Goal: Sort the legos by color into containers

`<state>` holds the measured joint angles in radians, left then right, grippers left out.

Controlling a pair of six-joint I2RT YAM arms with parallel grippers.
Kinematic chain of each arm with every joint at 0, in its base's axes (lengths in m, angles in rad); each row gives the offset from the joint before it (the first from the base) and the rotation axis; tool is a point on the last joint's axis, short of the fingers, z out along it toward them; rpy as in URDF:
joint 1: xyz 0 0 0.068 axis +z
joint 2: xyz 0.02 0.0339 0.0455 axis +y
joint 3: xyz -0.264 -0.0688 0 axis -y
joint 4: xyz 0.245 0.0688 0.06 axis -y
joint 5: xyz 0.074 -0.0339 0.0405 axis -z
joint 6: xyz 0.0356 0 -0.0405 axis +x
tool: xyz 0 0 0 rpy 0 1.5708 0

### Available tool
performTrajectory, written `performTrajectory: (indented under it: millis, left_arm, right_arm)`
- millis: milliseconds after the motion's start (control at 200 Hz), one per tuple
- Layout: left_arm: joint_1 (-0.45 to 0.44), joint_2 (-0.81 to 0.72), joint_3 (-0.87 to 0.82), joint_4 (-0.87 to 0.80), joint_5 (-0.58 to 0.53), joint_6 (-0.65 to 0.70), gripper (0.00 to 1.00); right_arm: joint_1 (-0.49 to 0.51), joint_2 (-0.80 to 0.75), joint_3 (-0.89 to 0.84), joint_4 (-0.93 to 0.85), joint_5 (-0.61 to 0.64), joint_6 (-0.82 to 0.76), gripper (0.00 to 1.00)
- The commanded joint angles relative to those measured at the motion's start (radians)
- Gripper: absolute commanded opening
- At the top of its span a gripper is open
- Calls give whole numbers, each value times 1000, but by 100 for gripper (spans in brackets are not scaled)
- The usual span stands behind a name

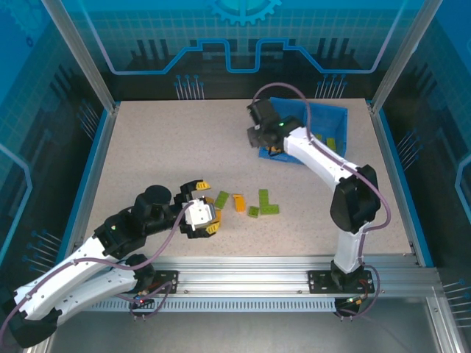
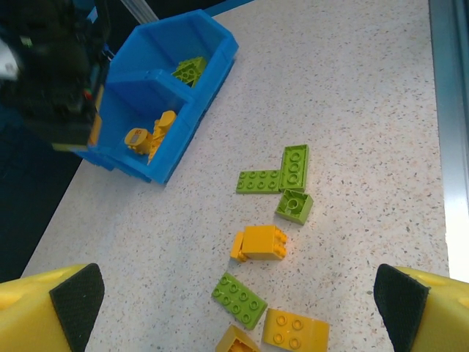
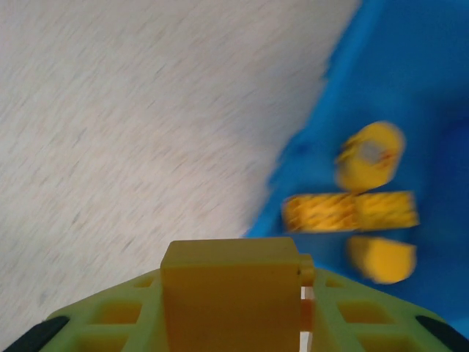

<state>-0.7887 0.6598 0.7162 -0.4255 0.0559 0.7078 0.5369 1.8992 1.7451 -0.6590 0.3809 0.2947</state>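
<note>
Orange brick in right pincer, blue tray beyond

A speckled beige tabletop sits inside blue circuit-patterned panels and aluminium posts.

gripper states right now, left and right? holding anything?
Left gripper: open, holding nothing.
Right gripper: closed on an orange brick.
</note>
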Motion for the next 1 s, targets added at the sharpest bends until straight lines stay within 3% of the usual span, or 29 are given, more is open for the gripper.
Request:
performTrajectory:
  millis: [0,245,485,615,800,995]
  left_arm:
    - [-3,-2,-3,22,-43,-31,99]
    - [-4,24,8,-1,-75,-35,99]
    - [-3,53,9,17,-117,-54,99]
    - [6,57,12,17,-127,-61,99]
    - [21,54,15,0,-102,-56,99]
    - [21,55,9,-26,-72,-17,99]
  right_arm:
    - [-85,93,51,13,79,11,39]
    - [-195,314,254,-65,28,19,43]
    - [-208,302,280,-101,1,-11,52]
    - [-212,227,253,-114,-24,-29,57]
    - [-203,46,127,-138,-103,-9,57]
    - [-99,-319,-290,-85,-202,76,62]
